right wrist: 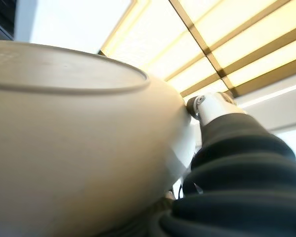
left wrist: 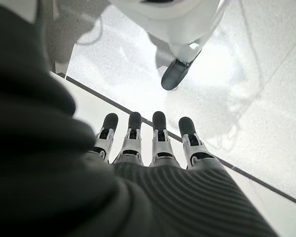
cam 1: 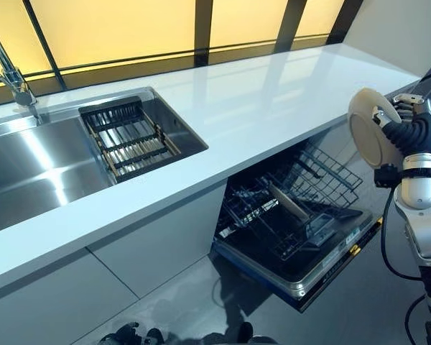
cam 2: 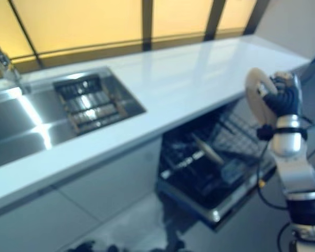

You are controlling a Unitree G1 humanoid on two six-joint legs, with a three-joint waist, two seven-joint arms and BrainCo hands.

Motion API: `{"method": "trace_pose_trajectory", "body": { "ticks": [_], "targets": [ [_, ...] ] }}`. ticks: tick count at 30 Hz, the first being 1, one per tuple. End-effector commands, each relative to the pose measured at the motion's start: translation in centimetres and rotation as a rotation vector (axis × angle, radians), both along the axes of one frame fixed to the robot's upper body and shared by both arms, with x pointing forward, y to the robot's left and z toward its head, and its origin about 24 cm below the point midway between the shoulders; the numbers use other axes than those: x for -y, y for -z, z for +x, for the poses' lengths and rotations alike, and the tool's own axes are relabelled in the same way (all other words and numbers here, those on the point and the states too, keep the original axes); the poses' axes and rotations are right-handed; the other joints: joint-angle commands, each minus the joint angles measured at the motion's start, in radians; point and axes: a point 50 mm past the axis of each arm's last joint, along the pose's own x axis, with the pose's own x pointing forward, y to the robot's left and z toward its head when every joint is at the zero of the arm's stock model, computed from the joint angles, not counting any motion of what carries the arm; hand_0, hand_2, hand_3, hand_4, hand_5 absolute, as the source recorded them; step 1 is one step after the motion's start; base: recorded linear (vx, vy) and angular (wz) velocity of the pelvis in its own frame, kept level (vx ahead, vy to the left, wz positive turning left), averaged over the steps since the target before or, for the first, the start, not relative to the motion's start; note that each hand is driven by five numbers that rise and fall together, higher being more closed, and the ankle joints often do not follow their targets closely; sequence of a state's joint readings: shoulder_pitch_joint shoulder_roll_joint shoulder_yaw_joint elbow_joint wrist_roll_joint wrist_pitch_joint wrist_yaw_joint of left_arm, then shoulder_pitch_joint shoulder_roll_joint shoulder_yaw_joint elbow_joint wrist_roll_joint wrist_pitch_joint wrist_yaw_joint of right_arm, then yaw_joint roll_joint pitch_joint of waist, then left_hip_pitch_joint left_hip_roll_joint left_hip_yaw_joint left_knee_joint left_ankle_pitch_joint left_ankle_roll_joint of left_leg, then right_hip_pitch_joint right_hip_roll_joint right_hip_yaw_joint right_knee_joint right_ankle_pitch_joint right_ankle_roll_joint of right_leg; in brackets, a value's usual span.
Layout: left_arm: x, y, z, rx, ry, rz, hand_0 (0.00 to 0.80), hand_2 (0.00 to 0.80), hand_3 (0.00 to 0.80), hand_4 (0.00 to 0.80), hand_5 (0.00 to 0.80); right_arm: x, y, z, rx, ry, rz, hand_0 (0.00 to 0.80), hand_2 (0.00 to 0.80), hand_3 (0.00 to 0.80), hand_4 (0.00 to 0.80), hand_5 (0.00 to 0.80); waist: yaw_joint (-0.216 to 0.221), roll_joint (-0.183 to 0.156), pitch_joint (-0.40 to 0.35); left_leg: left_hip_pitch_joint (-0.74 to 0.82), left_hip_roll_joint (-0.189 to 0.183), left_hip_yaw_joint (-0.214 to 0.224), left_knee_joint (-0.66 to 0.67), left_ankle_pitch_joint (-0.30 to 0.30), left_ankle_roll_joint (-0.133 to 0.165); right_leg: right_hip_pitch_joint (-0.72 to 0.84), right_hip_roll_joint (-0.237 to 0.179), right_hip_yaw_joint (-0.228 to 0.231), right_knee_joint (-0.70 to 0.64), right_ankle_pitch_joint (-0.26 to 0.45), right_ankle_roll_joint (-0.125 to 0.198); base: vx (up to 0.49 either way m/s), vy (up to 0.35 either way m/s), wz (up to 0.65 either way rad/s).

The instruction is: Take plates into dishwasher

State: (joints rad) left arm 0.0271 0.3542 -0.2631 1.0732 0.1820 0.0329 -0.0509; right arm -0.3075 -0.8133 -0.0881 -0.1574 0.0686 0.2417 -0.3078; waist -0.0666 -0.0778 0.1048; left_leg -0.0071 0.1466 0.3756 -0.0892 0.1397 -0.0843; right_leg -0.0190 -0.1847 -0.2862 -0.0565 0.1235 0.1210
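My right hand (cam 1: 409, 129) holds a cream plate (cam 1: 366, 133) on edge at the right, above and to the right of the open dishwasher (cam 1: 294, 215). Its fingers are curled round the plate's rim. The right wrist view is filled by the plate's underside (right wrist: 74, 138), with a fingertip (right wrist: 193, 104) against its edge. The dishwasher's lower rack (cam 1: 302, 190) is pulled out over the lowered door, and one plate (cam 1: 287, 203) stands tilted in it. My left hand (left wrist: 148, 148) shows in the left wrist view and at the bottom edge of both eye views, fingers straight, hanging over the floor and holding nothing.
A white countertop (cam 1: 237, 108) runs above the dishwasher. A steel sink (cam 1: 50, 165) with a drying rack (cam 1: 129, 138) and a tap (cam 1: 11, 75) sits at the left. Grey cabinet fronts (cam 1: 129, 251) stand left of the dishwasher door (cam 1: 323, 273).
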Motion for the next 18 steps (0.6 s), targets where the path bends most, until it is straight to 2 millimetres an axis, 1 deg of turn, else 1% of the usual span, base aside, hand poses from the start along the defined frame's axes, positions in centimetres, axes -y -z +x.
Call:
{"method": "trace_pose_trajectory", "body": {
  "ticks": [1, 7, 10, 11, 15, 18],
  "targets": [
    [0.5, -1.1, 3.9, 0.092, 0.082, 0.0, 0.0, 0.0, 0.0, 0.0, 0.0, -0.4, -4.0, -0.7, 0.158, -0.022, -0.071, 0.8, 0.8, 0.8, 0.8, 0.8, 0.022, 0.025, 0.06, 0.04, 0.013, -0.032, 0.002, -0.082, 0.009, -0.001, -0.031, 0.012, 0.122, -0.082, 0.053, -0.102, -0.067, 0.0],
    [0.7, -1.8, 5.7, 0.142, 0.076, -0.002, 0.0, 0.0, 0.0, 0.0, 0.0, -0.8, -2.0, 0.3, 0.089, -0.026, -0.058, 0.8, 0.8, 0.8, 0.8, 0.8, 0.014, 0.045, 0.107, 0.009, 0.027, -0.04, 0.002, -0.058, -0.001, -0.041, -0.035, 0.005, 0.158, -0.097, 0.043, -0.091, -0.071, 0.0],
    [0.7, -2.1, 6.3, 0.161, 0.075, -0.003, 0.0, 0.0, 0.0, 0.0, 0.0, -0.9, -1.4, 0.8, 0.061, -0.021, -0.073, 0.8, 0.8, 0.8, 0.8, 0.8, 0.014, 0.057, 0.132, -0.001, 0.035, -0.046, 0.002, -0.049, -0.01, -0.052, -0.041, -0.005, 0.166, -0.1, 0.041, -0.063, -0.092, -0.01],
    [0.7, -2.2, 6.5, 0.168, 0.074, -0.004, 0.0, 0.0, 0.0, 0.0, 0.0, -0.9, -1.4, 1.1, 0.056, -0.018, -0.076, 0.8, 0.8, 0.8, 0.8, 0.8, 0.015, 0.061, 0.137, -0.01, 0.039, -0.046, 0.002, -0.042, -0.012, -0.06, -0.04, -0.009, 0.165, -0.096, 0.038, -0.07, -0.091, 0.0],
    [1.0, -2.7, 7.6, 0.202, 0.07, -0.007, 0.0, 0.0, 0.0, 0.0, 0.0, -0.9, -1.7, 2.3, 0.054, 0.015, -0.098, 0.8, 0.8, 0.8, 0.8, 0.8, 0.02, 0.081, 0.172, -0.035, 0.051, -0.054, 0.006, -0.028, -0.024, -0.093, -0.047, -0.022, 0.204, -0.118, 0.031, -0.082, -0.086, -0.01],
    [1.1, -3.0, 8.3, 0.229, 0.067, -0.012, 0.0, 0.0, 0.0, 0.0, 0.0, -0.6, -2.0, 3.0, 0.049, 0.053, -0.109, 0.8, 0.8, 0.8, 0.8, 0.8, 0.023, 0.092, 0.192, -0.055, 0.06, -0.06, 0.01, -0.014, -0.032, -0.119, -0.054, -0.026, 0.242, -0.138, 0.023, -0.063, -0.086, -0.02]
  ]
}}
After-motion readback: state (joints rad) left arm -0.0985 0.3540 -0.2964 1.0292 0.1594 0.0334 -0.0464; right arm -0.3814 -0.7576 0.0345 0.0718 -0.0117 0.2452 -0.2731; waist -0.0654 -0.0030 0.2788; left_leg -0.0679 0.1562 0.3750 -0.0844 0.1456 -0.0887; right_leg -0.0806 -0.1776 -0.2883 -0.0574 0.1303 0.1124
